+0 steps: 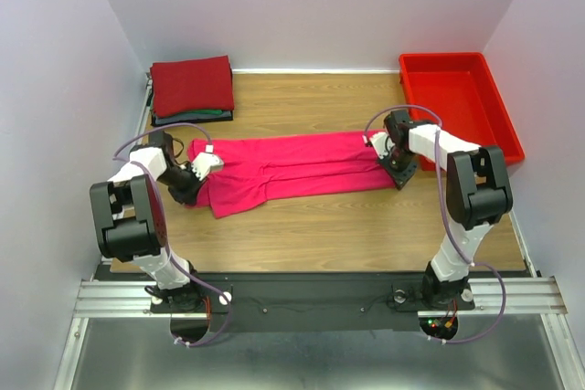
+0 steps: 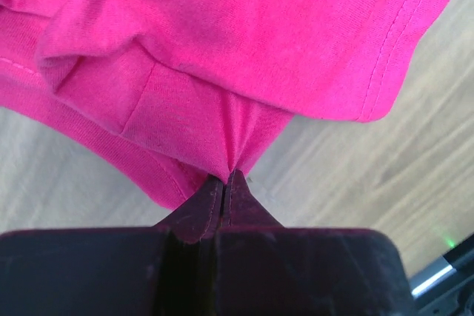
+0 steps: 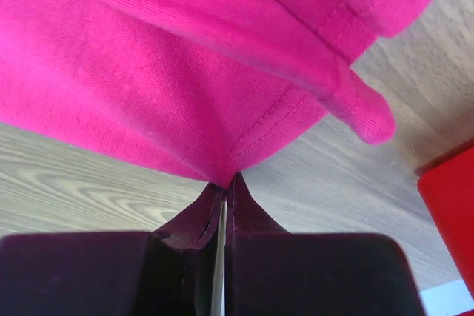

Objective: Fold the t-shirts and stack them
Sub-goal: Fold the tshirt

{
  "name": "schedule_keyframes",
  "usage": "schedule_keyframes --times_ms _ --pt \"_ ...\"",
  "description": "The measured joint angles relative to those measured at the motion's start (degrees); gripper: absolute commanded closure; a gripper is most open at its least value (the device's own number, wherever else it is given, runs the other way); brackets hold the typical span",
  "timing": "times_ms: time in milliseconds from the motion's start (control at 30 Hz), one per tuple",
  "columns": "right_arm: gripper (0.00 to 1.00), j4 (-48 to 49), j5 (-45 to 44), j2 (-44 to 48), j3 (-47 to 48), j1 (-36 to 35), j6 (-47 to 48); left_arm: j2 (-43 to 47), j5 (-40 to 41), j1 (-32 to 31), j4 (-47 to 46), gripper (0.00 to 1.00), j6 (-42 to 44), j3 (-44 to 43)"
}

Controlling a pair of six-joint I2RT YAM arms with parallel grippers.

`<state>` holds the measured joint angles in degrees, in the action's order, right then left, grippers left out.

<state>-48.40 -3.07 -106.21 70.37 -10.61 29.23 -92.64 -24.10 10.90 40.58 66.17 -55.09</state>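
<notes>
A bright pink-magenta cotton t-shirt (image 1: 292,166) lies folded lengthwise into a long band on the light brown wooden table (image 1: 347,226), and everything else is placed from it. At the shirt's left end the left gripper (image 1: 207,163) is down at the cloth. In the left wrist view its two dark fingers are pressed together with a small peak of pink fabric pinched at their tips, so it is clamped on the t-shirt, and a hemmed edge with a rounded corner lies loose over the wood just beyond the pinch. At the shirt's right end the right gripper (image 1: 375,140) does the same. In the right wrist view its dark fingers meet on a stitched hem of the pink fabric, which fans up and away from the tips, with only a thin slit between them. The cloth between the two grips shows a few long creases and lies flat on the wood. Beyond the shirt's left end, in the far corner of the table, sits a pile of folded tees with a dark red folded t-shirt (image 1: 192,84) on top and green and dark folded t-shirts (image 1: 196,117) showing as thin edges beneath it. Beyond the shirt's right end, near but apart from it, stands a red rectangular plastic bin (image 1: 457,98).
</notes>
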Motion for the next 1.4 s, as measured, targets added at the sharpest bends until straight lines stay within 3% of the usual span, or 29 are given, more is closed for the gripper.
schedule_keyframes --times_ms 67,100,133,167,233,267,367,467,600,833,1033,1400 --pt "1.0 1.0 0.0 1.3 -1.6 0.2 1.0 1.3 0.5 0.3 0.6 0.97 0.5 0.7" --pt "0.99 1.1 -0.1 1.6 -2.1 0.3 1.4 1.8 0.7 0.5 0.9 0.88 0.9 0.9" --pt "0.99 1.2 -0.1 2.1 -2.7 0.5 2.1 2.2 0.9 0.6 1.0 0.67 1.0 1.0" --pt "0.99 1.2 -0.1 2.3 -2.8 0.6 2.2 2.4 1.0 0.7 1.0 0.62 1.3 1.0" --pt "0.68 0.9 -0.2 2.6 -3.4 0.9 3.0 2.7 1.1 1.2 1.3 0.53 1.8 0.9" --pt "0.46 0.4 -0.3 2.8 -3.4 0.9 3.8 2.9 1.1 1.5 2.1 0.49 2.4 0.8" --pt "0.32 -3.0 0.3 2.8 -2.6 1.2 4.8 4.7 0.5 2.0 5.1 0.49 4.8 -0.6" --pt "0.31 -7.6 2.6 3.4 0.6 1.4 5.5 8.6 -0.3 1.4 9.0 0.59 8.6 -3.2" --pt "0.35 -11.8 6.9 5.3 5.5 1.6 5.7 13.6 -0.5 -4.0 12.1 0.65 11.7 -3.7" --pt "0.52 -14.5 13.6 6.3 9.7 1.1 4.0 16.0 1.6 -16.5 9.9 0.61 10.2 5.6" --pt "0.56 -13.9 19.3 4.8 11.9 -1.7 0.0 12.5 4.0 -18.5 6.1 0.56 7.1 7.7" --pt "0.57 -12.3 20.0 0.8 12.3 -2.9 -1.1 8.1 5.0 -23.1 1.4 0.59 4.4 8.4"
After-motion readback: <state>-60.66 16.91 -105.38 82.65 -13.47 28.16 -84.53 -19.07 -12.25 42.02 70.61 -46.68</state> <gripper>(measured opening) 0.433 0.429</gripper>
